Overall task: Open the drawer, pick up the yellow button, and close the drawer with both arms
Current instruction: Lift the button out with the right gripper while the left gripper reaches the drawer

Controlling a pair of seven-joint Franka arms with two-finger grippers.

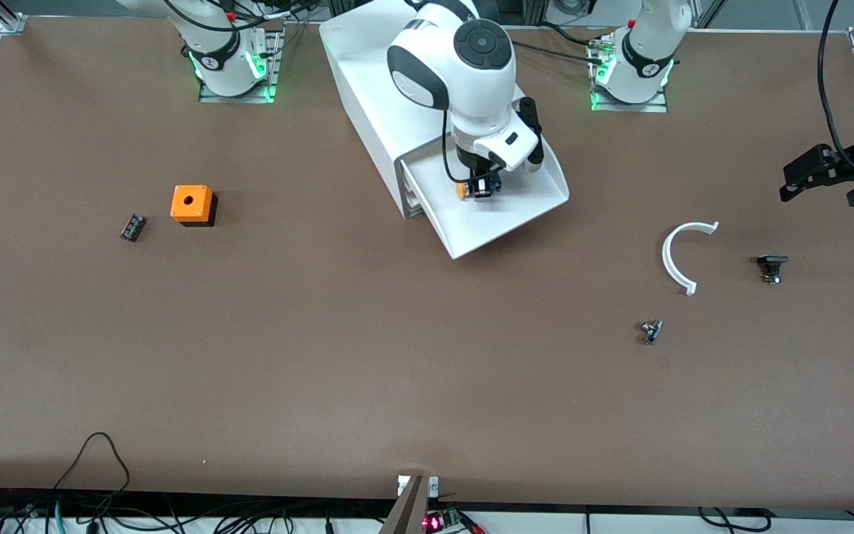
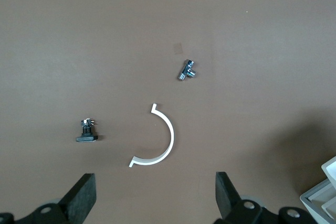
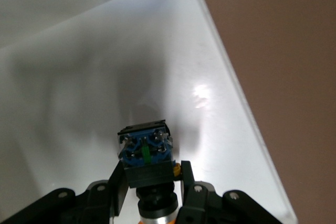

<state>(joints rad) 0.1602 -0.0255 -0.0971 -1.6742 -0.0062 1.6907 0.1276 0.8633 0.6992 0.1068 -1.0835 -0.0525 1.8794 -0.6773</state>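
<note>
The top drawer (image 1: 516,219) of the white cabinet (image 1: 368,96) stands pulled out. My right gripper (image 1: 480,187) is inside it, shut on the button (image 1: 471,189). In the right wrist view the button's (image 3: 145,153) black-blue body sits between the fingers (image 3: 118,184), with the orange cap showing below, over the white drawer floor (image 3: 79,77). My left gripper (image 1: 820,182) is open and empty, held in the air near the left arm's end of the table; its fingertips (image 2: 84,195) show in the left wrist view.
An orange cube with a hole (image 1: 191,204) and a small black part (image 1: 133,227) lie toward the right arm's end. A white curved piece (image 1: 683,256), a black part (image 1: 772,267) and a small metal part (image 1: 650,331) lie toward the left arm's end.
</note>
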